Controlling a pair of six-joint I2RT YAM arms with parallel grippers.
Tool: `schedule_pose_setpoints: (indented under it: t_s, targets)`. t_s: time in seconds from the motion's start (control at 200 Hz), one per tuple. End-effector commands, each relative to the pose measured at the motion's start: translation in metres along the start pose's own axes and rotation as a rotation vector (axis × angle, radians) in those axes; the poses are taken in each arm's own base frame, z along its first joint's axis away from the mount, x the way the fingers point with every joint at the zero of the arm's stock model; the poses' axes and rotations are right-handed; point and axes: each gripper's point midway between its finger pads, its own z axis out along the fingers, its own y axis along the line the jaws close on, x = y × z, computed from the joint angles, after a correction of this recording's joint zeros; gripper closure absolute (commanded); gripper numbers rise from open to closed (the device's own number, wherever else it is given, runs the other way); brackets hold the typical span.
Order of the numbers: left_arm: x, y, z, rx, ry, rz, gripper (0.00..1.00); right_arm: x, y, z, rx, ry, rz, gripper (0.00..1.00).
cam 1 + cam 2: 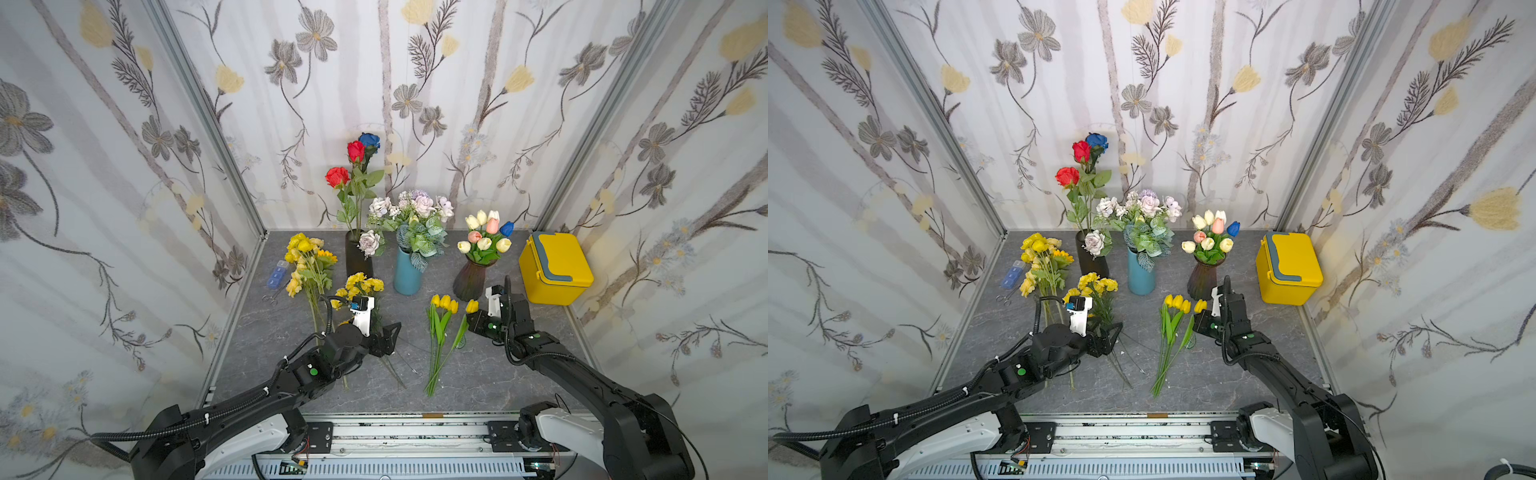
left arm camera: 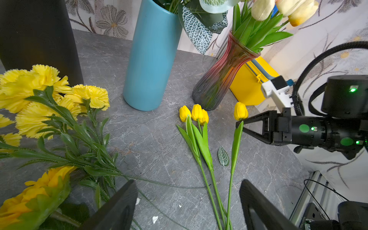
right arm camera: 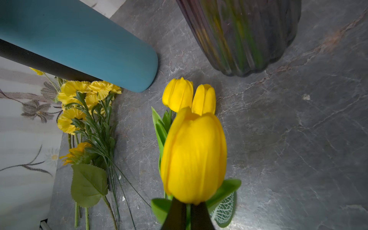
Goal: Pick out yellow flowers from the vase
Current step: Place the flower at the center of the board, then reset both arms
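My right gripper [image 1: 468, 318] is shut on the stem of a yellow tulip [image 3: 194, 157], just under the bloom. The bloom [image 2: 241, 111] is lifted in front of the ribbed dark glass vase [image 1: 471, 280], and its stem slants down to the table. Three more yellow tulips [image 1: 444, 302] lie flat beside it. Yellow carnations [image 1: 361, 284] and a mixed yellow bunch [image 1: 305, 253] lie at the left, with a sunflower [image 2: 39, 189] near them. My left gripper [image 2: 187, 185] is open and empty, low over the table between the carnation stems and the tulip stems.
A blue vase [image 1: 408, 272] and a black vase [image 1: 358, 259] with non-yellow flowers stand at the back. A yellow lidded box [image 1: 555, 268] sits at the right. A blue pill case [image 1: 276, 274] and scissors [image 1: 272, 297] lie at the left. A loose veined leaf [image 2: 223, 156] lies by the tulips.
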Motion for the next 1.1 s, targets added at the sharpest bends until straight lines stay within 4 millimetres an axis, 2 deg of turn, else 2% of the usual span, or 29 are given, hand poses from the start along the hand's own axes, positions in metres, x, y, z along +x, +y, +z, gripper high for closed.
schedule_pose_setpoints:
  t_s: [0.0, 0.17, 0.255, 0.485, 0.575, 0.674, 0.749, 0.809, 0.899, 1.019, 1.069, 1.084, 1.094]
  targets:
    - [-0.003, 0.001, -0.001, -0.006, -0.014, -0.004, 0.16, -0.005, -0.001, 0.005, -0.018, -0.03, 0.01, 0.97]
    - [-0.007, 0.005, -0.003, -0.034, -0.021, 0.006, 0.16, -0.012, -0.016, 0.004, 0.035, -0.062, 0.02, 0.75]
    - [-0.011, 0.009, -0.005, -0.058, -0.036, 0.005, 0.15, -0.017, -0.016, 0.002, 0.046, -0.079, 0.01, 0.66]
    - [-0.022, 0.016, -0.01, -0.098, -0.073, 0.001, 0.15, -0.028, -0.009, -0.006, 0.034, -0.096, -0.024, 0.57]
    - [-0.028, 0.018, -0.013, -0.121, -0.081, 0.017, 0.15, -0.042, 0.0, -0.021, 0.041, -0.129, -0.081, 0.55]
    - [-0.04, 0.027, -0.019, -0.192, -0.096, 0.06, 0.13, -0.075, -0.002, -0.064, 0.158, -0.3, -0.163, 0.51]
    - [-0.057, 0.039, -0.026, -0.293, -0.119, 0.095, 0.11, -0.101, -0.003, -0.111, 0.237, -0.498, -0.208, 0.41]
    - [-0.071, 0.052, -0.032, -0.38, -0.149, 0.111, 0.1, -0.116, 0.002, -0.147, 0.269, -0.624, -0.229, 0.39]
    - [-0.093, 0.07, -0.044, -0.482, -0.221, 0.098, 0.07, -0.129, 0.016, -0.19, 0.263, -0.763, -0.233, 0.36]
    - [-0.127, 0.113, -0.071, -0.686, -0.342, 0.023, 0.0, -0.139, 0.03, -0.244, 0.24, -0.951, -0.217, 0.28]
    - [-0.138, 0.129, -0.083, -0.754, -0.397, -0.003, 0.0, -0.142, 0.031, -0.263, 0.252, -1.026, -0.21, 0.19]
    - [-0.14, 0.134, -0.086, -0.774, -0.411, -0.009, 0.0, -0.142, 0.031, -0.267, 0.255, -1.047, -0.215, 0.04]
    - [-0.143, 0.136, -0.088, -0.782, -0.424, -0.014, 0.0, -0.143, 0.031, -0.27, 0.254, -1.063, -0.215, 0.01]
